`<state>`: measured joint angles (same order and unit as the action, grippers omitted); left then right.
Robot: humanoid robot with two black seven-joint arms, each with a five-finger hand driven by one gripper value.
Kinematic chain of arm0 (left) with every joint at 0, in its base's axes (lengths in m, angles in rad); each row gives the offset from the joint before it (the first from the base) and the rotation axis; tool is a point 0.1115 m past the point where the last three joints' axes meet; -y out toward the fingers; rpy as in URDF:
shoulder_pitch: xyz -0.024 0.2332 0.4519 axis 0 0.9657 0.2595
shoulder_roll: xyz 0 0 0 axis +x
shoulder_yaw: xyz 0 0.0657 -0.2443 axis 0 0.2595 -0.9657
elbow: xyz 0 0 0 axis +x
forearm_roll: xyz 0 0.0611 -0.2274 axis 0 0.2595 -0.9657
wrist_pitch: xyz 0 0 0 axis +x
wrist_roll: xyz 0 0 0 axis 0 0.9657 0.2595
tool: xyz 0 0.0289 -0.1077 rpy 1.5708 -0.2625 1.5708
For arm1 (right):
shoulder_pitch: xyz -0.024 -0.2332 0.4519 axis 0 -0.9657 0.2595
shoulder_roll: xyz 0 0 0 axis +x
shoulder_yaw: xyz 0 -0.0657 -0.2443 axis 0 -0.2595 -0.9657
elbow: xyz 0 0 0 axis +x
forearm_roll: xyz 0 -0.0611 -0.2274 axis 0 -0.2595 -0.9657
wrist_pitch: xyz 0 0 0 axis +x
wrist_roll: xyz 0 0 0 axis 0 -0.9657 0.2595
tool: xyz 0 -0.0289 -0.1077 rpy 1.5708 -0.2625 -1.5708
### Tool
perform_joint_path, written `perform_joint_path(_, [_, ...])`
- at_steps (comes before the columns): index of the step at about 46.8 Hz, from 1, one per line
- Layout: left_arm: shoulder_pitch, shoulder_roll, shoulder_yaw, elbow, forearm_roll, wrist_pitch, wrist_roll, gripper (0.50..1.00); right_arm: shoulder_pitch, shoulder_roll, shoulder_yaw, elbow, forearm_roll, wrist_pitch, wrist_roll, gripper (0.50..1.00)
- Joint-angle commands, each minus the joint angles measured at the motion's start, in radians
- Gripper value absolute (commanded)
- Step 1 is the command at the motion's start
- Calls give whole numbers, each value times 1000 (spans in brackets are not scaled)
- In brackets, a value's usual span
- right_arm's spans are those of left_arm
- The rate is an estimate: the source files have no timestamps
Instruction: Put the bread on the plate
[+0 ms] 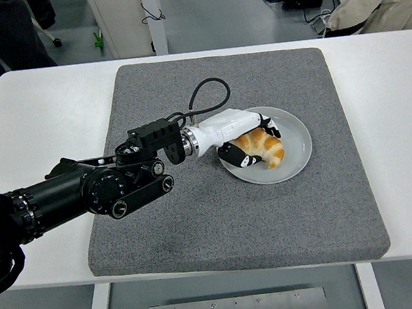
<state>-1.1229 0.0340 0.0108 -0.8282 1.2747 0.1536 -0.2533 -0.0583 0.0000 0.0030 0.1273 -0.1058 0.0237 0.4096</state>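
left robot hand (252, 141) is gripping the bread (263, 146) right over the plate (298, 156), so I'd be loosening the fingers gently so it isn't rolling off

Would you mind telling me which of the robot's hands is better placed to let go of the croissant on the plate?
The left. The left hand is already over the white plate with its fingers around the croissant, which looks to be resting on the plate. The right arm is not in view.
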Motion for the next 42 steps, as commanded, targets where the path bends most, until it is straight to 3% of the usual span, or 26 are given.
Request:
perform_joint_path(1, [2, 0, 0, 0, 0, -2, -4, 728, 0, 0, 0, 0, 0, -1, 0, 1000])
perform_joint_path(7, [2, 0, 8, 0, -2, -2, -6, 842, 0, 0, 0, 0, 0, 1, 0, 1000])
perform_joint_path(17, [2, 1, 11, -9, -12, -14, -9, 946, 0, 0, 0, 0, 0, -1, 0, 1000])
perform_joint_path(27, [-8, 7, 6, -32, -20, -23, -35, 955, 0, 0, 0, 0, 0, -1, 0, 1000])
perform_joint_path(42, [-57, 52, -84, -48, -75, -129, -66, 957, 0, 0, 0, 0, 0, -1, 0, 1000])
